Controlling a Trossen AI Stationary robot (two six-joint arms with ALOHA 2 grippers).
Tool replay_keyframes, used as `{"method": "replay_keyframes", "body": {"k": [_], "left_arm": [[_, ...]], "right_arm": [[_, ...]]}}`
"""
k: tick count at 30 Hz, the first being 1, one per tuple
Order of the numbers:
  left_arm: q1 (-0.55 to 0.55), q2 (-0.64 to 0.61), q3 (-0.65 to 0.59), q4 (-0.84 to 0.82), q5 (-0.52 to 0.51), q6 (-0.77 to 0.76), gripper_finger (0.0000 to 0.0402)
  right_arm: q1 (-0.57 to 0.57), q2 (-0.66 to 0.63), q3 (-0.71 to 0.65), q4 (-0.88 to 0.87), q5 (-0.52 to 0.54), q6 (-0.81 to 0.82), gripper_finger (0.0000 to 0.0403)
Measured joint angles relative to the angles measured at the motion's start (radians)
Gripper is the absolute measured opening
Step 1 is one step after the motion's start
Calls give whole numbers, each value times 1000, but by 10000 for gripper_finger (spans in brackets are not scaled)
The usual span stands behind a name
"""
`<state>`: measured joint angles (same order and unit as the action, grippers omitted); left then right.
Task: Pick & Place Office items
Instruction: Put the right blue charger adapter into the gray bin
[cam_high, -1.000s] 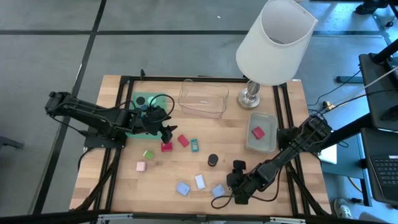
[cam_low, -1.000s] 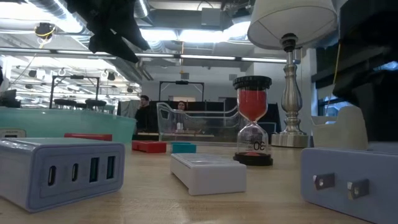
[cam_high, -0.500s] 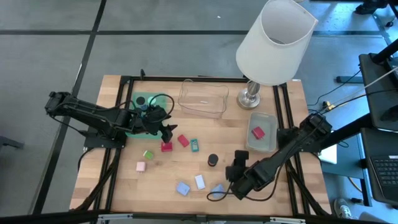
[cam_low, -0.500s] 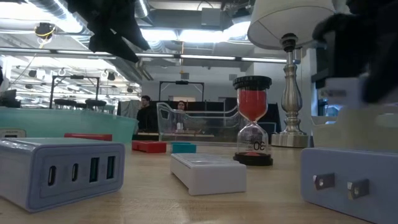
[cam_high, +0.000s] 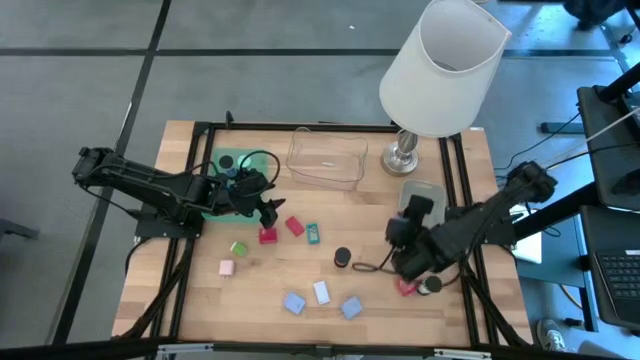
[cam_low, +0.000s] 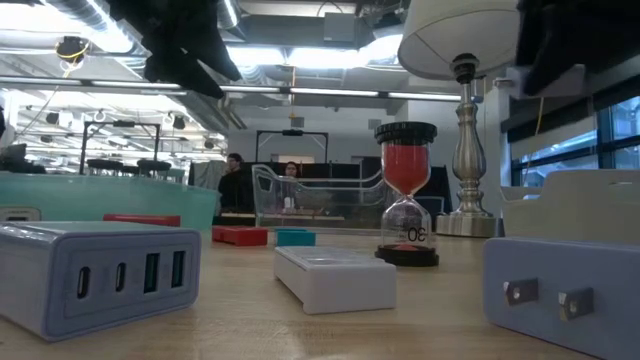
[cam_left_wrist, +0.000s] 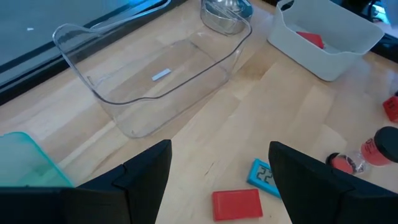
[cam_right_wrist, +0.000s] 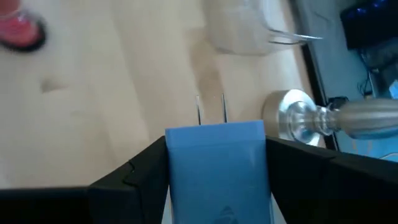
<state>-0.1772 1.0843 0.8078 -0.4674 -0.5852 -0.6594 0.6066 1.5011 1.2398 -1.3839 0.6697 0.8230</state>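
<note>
From above, the right gripper (cam_high: 408, 222) is seen over the table's right half, just beside the grey tray (cam_high: 436, 224); what sits between its fingers cannot be made out from this height. The left gripper (cam_high: 268, 208) is held near the green tray (cam_high: 222, 160), above a red block (cam_high: 268, 236). Two light-blue blocks (cam_high: 294, 302) are spread along the near edge, with a white block (cam_high: 321, 292) between them.

At table height, a light-blue charger (cam_low: 95, 268) with a row of ports is seen at the front, a white block beside it, and an hourglass (cam_low: 406, 194) with red sand stands upright further back.

In the left wrist view, the left fingers (cam_left_wrist: 144, 174) are spread apart with nothing between them; a red block (cam_left_wrist: 236, 204) lies flat on the wood beyond them.

In the right wrist view, a light-blue plug (cam_right_wrist: 215, 163) is pinched between the right fingers (cam_right_wrist: 130, 177), its two metal prongs pointing away from the wrist, near the lamp base (cam_right_wrist: 298, 116).
</note>
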Motion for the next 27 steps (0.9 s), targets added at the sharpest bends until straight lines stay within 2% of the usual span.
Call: {"method": "replay_keyframes", "body": {"k": [4,10,19,27], "left_arm": [[0,0,0,0,-1,0,266],[0,0,0,0,-23,2,266],[0,0,0,0,-52,19,266],[0,0,0,0,-51,19,266]], "right_arm": [[-27,-115,-82,1,33,55,215],[-72,-231,-218,2,17,233,226],[-135,-249,-362,3,-118,463,227],[-163,-249,-441,3,-140,689,227]]}}
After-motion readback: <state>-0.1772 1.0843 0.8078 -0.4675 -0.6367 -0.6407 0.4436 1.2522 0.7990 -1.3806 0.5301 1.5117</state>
